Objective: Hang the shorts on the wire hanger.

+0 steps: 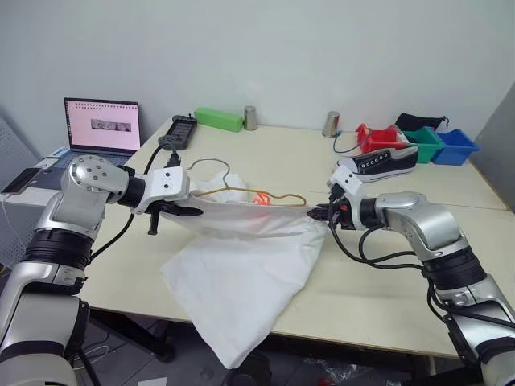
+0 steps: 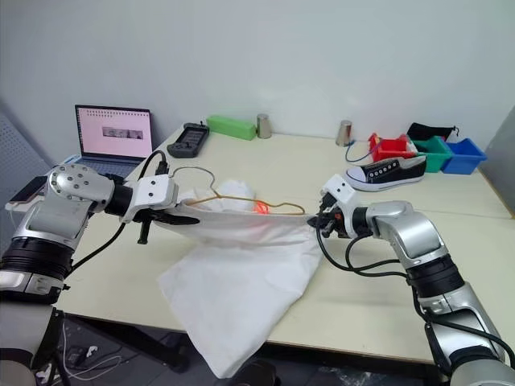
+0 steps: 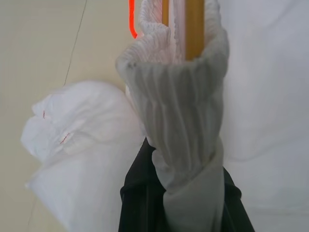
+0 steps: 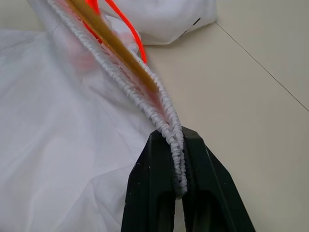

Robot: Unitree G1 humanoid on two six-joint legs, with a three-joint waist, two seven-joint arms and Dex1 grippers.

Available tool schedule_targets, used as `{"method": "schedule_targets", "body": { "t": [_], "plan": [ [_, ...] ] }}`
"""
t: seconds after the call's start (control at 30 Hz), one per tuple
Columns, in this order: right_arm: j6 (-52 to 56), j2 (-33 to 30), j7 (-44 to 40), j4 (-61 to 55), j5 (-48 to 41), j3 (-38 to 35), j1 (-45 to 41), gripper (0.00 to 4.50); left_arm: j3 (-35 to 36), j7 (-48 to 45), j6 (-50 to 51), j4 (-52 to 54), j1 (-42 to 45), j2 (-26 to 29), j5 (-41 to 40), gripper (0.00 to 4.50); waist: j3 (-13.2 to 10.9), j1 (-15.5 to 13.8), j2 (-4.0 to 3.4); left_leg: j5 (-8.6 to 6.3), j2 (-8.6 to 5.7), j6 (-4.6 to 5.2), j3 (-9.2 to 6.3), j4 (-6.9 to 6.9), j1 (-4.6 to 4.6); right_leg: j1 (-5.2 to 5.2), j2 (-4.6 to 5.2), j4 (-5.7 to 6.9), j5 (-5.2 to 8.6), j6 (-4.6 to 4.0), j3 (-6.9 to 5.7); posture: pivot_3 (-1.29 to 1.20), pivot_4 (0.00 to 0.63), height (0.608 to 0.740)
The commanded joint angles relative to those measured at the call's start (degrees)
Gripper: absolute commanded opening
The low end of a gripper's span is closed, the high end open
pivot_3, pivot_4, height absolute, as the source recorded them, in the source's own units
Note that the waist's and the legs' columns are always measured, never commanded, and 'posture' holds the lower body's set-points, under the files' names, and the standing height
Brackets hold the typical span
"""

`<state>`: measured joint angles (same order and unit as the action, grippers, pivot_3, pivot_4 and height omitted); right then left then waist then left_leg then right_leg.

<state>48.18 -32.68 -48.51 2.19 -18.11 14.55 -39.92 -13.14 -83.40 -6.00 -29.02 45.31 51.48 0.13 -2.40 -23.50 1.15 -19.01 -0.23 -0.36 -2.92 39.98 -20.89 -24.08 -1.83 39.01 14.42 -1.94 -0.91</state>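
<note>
The white shorts (image 1: 241, 273) hang stretched between my two grippers above the tan table (image 1: 386, 289), their legs draping over its front edge. My left gripper (image 1: 189, 211) is shut on the bunched waistband (image 3: 178, 121) at one end. At the other end my right gripper (image 1: 318, 214) pinches the waistband (image 4: 166, 121) shut. The yellowish wire hanger (image 1: 241, 191) lies along the waistband opening, its hook rising near the left gripper. Its wire (image 4: 116, 53) runs inside the elastic beside the neon orange drawstring (image 1: 260, 198).
An open laptop sits on a stand off the table's left edge; along the back of the table sit a black controller (image 1: 179, 131), a green box (image 1: 219, 119) and two metal cans (image 1: 250, 117). A black sneaker (image 1: 378, 163) and red, green and blue bins (image 1: 424, 143) stand at the back right.
</note>
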Motion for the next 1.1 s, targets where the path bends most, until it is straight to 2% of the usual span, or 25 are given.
{"method": "schedule_targets", "body": {
  "t": [0.03,0.33,0.5,0.57,0.7,0.9,1.1],
  "plan": [
    [1.18,-2.63,1.15,-2.03,1.27,-2.62,-0.92,0.05,-0.76,-0.62,-2.61,-1.59,0.64,3.27,3.89,0.0,0.0,0.04,0.0,0.0,0.01,0.0,-0.01,0.0,0.0,0.0,0.0,0.0,0.0,0.0,0.0,0.42,0.0,0.74],
    [3.79,-4.0,1.77,-10.23,1.64,-2.46,-4.77,0.05,-4.08,5.13,-10.17,-9.21,3.38,3.46,11.41,0.0,0.0,0.02,-0.01,0.0,0.01,0.0,-0.01,0.0,-0.01,0.0,-0.02,-0.01,0.0,0.0,-0.05,0.41,0.0,0.74],
    [6.05,-0.28,5.49,-16.22,2.3,-0.28,-8.55,0.05,-3.66,13.98,-10.15,-11.19,6.34,-3.38,11.44,0.0,0.0,0.01,-0.01,0.0,0.0,0.0,-0.02,0.01,0.0,0.01,-0.01,-0.01,0.0,0.01,-0.06,0.4,0.0,0.74],
    [7.0,2.89,7.89,-18.14,3.0,1.41,-10.0,0.05,-3.19,17.51,-8.39,-9.34,7.09,-8.29,10.23,0.0,0.0,0.01,0.0,0.0,-0.01,0.0,-0.01,0.01,0.0,0.01,0.01,0.0,-0.01,0.01,-0.05,0.38,0.0,0.74],
    [5.98,5.17,10.65,-18.13,5.86,4.12,-9.89,0.05,-2.75,17.81,-4.57,-3.99,6.23,-13.32,8.34,0.0,0.07,0.19,0.15,0.0,0.0,0.0,-0.05,0.03,-0.04,0.02,0.02,-0.01,-0.02,0.02,-0.04,0.37,0.0,0.74],
    [3.35,3.02,10.1,-17.76,9.41,7.0,-8.48,0.05,-2.08,21.58,-2.66,-1.15,6.1,-16.02,8.66,0.0,0.07,1.41,0.14,0.0,-0.01,0.0,0.02,0.02,0.02,0.01,0.03,0.04,-0.03,0.01,0.07,0.37,0.0,0.74],
    [-0.22,-0.75,8.19,-16.65,12.82,8.83,-6.83,0.05,-2.02,22.93,-3.49,-1.68,6.53,-16.34,8.76,0.0,0.07,2.08,0.14,0.0,0.0,0.0,-0.02,0.03,0.03,0.02,0.01,0.07,-0.03,0.0,0.03,0.38,0.0,0.74]
  ]
}}
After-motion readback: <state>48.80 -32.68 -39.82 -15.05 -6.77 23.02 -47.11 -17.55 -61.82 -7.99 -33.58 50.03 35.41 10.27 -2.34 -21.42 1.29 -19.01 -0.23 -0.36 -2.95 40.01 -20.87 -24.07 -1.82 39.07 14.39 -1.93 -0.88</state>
